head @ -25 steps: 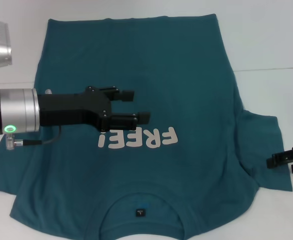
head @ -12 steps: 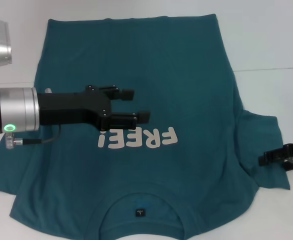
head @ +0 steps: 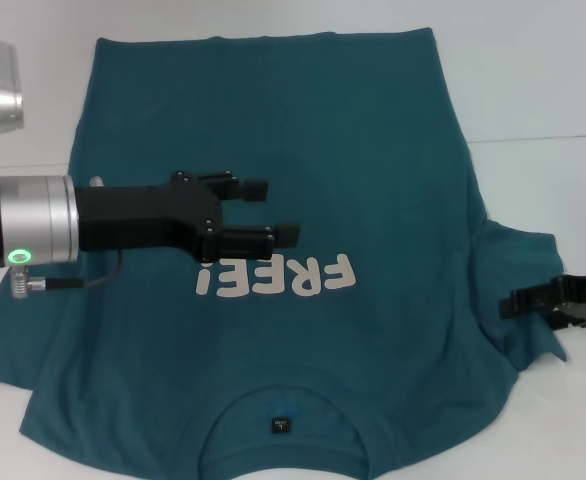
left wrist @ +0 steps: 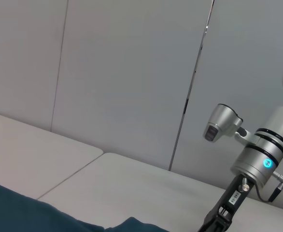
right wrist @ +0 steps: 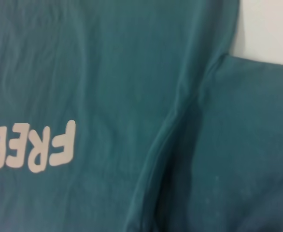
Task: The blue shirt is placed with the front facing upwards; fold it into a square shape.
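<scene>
The blue shirt (head: 353, 150) lies flat on the table, its whitish "FREE!" print (head: 278, 277) facing up and its collar with the black label (head: 281, 425) nearest me. My left gripper (head: 273, 210) hovers over the shirt's chest just above the print, open with nothing between its fingers. At the right edge, my right gripper (head: 523, 302) is open at the outer hem of the right sleeve (head: 518, 260), which is drawn inward. The right wrist view shows the print (right wrist: 35, 150) and the sleeve seam (right wrist: 175, 125) close up.
The white table (head: 543, 80) surrounds the shirt, with a seam line running across it on the right. In the left wrist view, grey wall panels (left wrist: 132, 72) stand behind the table, and the right arm (left wrist: 257, 159) shows farther off.
My right gripper has moved left, toward the shirt's body, dragging the sleeve's outer edge inward with it. The left arm has not moved.
</scene>
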Tool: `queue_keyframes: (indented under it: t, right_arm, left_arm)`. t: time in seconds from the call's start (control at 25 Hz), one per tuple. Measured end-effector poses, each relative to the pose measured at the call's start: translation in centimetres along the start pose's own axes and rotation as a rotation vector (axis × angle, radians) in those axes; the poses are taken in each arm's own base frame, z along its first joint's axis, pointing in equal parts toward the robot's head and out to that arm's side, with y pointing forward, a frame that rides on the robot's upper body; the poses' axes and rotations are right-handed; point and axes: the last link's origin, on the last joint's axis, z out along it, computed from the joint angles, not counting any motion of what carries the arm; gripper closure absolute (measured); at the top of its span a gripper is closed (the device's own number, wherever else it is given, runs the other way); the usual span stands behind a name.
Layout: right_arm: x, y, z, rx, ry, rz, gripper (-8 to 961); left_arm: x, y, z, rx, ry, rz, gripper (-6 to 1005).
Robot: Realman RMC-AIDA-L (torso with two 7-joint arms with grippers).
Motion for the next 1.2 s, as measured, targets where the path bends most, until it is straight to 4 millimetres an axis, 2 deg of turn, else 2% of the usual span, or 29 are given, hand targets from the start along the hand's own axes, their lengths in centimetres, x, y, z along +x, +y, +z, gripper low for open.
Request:
queue_keyframes:
  t: [0.52,0.84,1.2]
  right_arm:
    - [-1.1,1.5,0.9,-0.029,-0.035,-0.030,38]
    - [-1.5,3.1,2.4,-0.053,-0.024,-0.060,41]
    - [-2.2,3.9,2.8,-0.053,-0.036,-0.087,45]
  left_arm:
    - [-0.1,0.0,0.0,0.000,0.001,0.000,157]
    - [-0.1,0.0,0.0,0.001,0.000,-0.002,157]
    - [-0.2,-0.1,-0.1,0.011,-0.001,-0.003,157]
